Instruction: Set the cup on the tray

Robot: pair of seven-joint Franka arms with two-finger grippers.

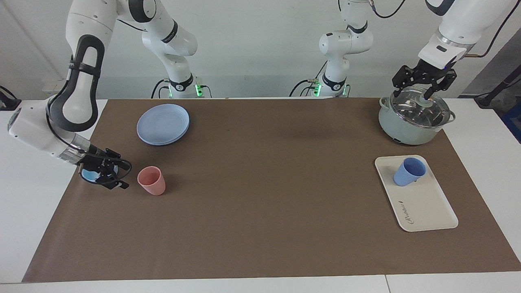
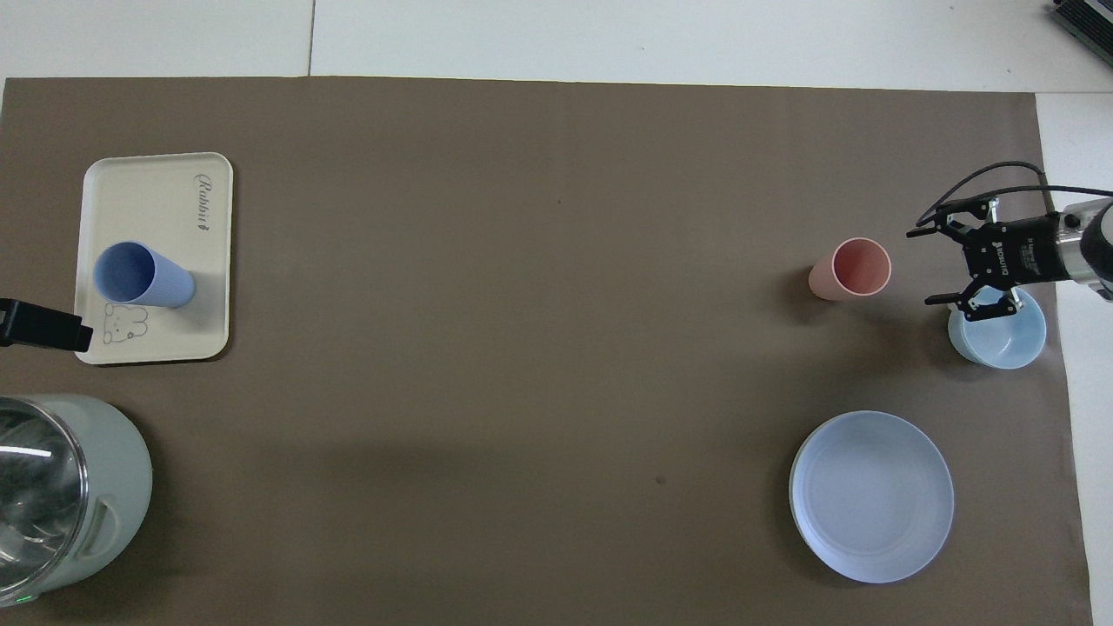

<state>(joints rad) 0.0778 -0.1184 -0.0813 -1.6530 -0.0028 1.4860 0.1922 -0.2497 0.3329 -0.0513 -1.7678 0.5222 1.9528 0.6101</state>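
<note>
- Brown mat (image 1: 260, 195) over white table (image 1: 24, 228), wall to wall nearly.
- Grey-green pot (image 1: 409, 130) w/ glass lid (image 1: 417, 110) at left arm's end, nearer robots than tray.
- Left gripper (image 1: 424, 83) hanging high over tray's robot-side edge, fingers spread apart, nothing held.
- Cream tray (image 1: 427, 207) at left arm's end, bear drawing & script on it.
- Round blue plate (image 1: 163, 123) toward right arm's end, nearer robots than pink cup.
- Right gripper (image 1: 109, 176) low over light-blue bowl (image 2: 1000, 337) at mat edge, fingers apart, empty.
- Blue cup (image 1: 409, 171) upright on tray, on its robot-side half, beside bear.
- Pink cup (image 1: 152, 180) upright on mat, just beside right gripper, not touching.
</note>
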